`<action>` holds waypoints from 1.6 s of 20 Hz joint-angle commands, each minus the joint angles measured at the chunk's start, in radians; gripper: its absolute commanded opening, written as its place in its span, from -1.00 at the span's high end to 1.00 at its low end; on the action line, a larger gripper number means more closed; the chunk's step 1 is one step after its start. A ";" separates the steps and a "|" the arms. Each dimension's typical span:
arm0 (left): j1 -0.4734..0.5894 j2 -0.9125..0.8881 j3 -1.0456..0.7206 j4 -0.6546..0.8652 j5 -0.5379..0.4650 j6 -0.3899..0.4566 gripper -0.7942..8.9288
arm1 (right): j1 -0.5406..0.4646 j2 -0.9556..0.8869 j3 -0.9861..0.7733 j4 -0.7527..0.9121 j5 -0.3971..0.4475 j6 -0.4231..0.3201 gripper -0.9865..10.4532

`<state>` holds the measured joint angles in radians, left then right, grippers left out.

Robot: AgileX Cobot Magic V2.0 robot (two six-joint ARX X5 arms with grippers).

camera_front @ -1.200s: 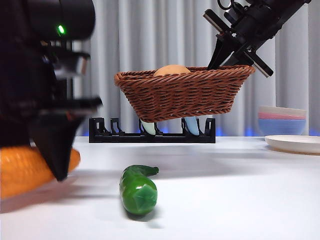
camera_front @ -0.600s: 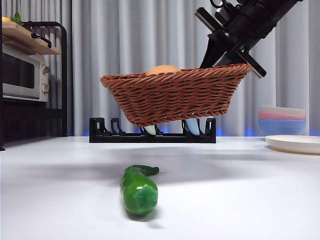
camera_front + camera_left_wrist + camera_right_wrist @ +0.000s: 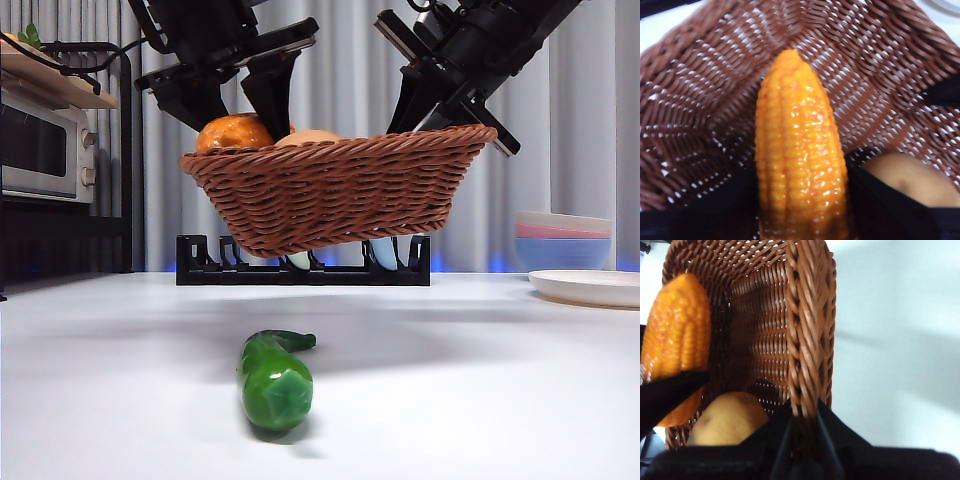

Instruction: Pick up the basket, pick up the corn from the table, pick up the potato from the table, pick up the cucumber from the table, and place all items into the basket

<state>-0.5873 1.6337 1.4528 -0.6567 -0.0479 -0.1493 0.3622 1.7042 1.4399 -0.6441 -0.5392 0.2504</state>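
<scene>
The large, flat white table [image 3: 480, 380] spreads out beneath me, and above it hangs the wide brown woven wicker basket [image 3: 340, 190], lifted clear of the surface and tilted, its far-side end higher than the other. My right gripper [image 3: 802, 417] has its two black jaws clamped on the braided rim of that basket, one jaw inside the wall and one outside; in the front view it comes down from the upper corner to the raised end [image 3: 440, 100]. My left gripper [image 3: 800, 200] is closed around the glossy, ribbed orange-yellow corn cob [image 3: 797, 150], one jaw on each side of it, and holds it over the inside of the basket at the lower end. The glossy bright green cucumber [image 3: 272, 378] lies on the table below the basket, well apart from it, blunt faceted end toward the front camera. The smooth, round tan potato [image 3: 727, 420] rests inside the basket, just beside the corn.
</scene>
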 commanded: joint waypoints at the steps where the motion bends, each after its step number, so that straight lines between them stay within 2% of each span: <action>1: 0.000 -0.008 0.003 0.017 0.006 -0.008 -0.39 | 0.001 -0.003 0.009 0.012 -0.013 0.002 0.85; 6: -0.003 -0.018 0.064 -0.049 0.085 -0.035 -0.39 | -0.002 -0.003 0.009 0.013 -0.012 0.002 0.85; 10: -0.049 -0.128 0.185 -0.225 0.154 -0.035 -0.39 | -0.026 -0.003 0.009 0.079 -0.013 0.027 0.85; 13: -0.103 -0.264 0.202 -0.376 0.152 -0.035 -0.39 | -0.072 -0.003 0.011 0.127 -0.016 0.068 0.85; 14: -0.129 -0.307 0.202 -0.451 0.142 -0.035 -0.39 | -0.094 -0.003 0.017 0.136 -0.032 0.074 0.85; 16: -0.193 -0.363 0.201 -0.572 0.050 -0.066 -0.39 | -0.132 -0.003 0.029 0.143 -0.060 0.080 0.85; 19: -0.319 -0.405 0.161 -0.647 -0.055 -0.183 -0.39 | -0.183 -0.005 0.045 0.142 -0.076 0.093 0.85; 22: -0.457 -0.425 0.005 -0.594 -0.153 -0.327 -0.38 | -0.225 -0.005 0.056 0.135 -0.143 0.093 0.85; 24: -0.508 -0.425 -0.146 -0.472 -0.174 -0.410 -0.37 | -0.238 -0.010 0.056 0.134 -0.144 0.093 0.85; 25: -0.513 -0.423 -0.223 -0.397 -0.168 -0.440 -0.29 | -0.238 -0.014 0.056 0.134 -0.143 0.092 0.85; 26: -0.513 -0.414 -0.306 -0.311 -0.146 -0.465 -0.23 | -0.239 -0.019 0.056 0.134 -0.143 0.092 0.85; 29: -0.468 -0.369 -0.481 -0.107 -0.106 -0.520 -0.23 | -0.244 -0.039 0.056 0.135 -0.143 0.082 0.85; 32: -0.377 -0.291 -0.526 -0.005 -0.034 -0.519 -0.23 | -0.244 -0.053 0.056 0.135 -0.143 0.082 0.85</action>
<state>-0.9638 1.3361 0.9344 -0.6697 -0.0875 -0.6556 0.1219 1.6585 1.4815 -0.5247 -0.6662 0.3279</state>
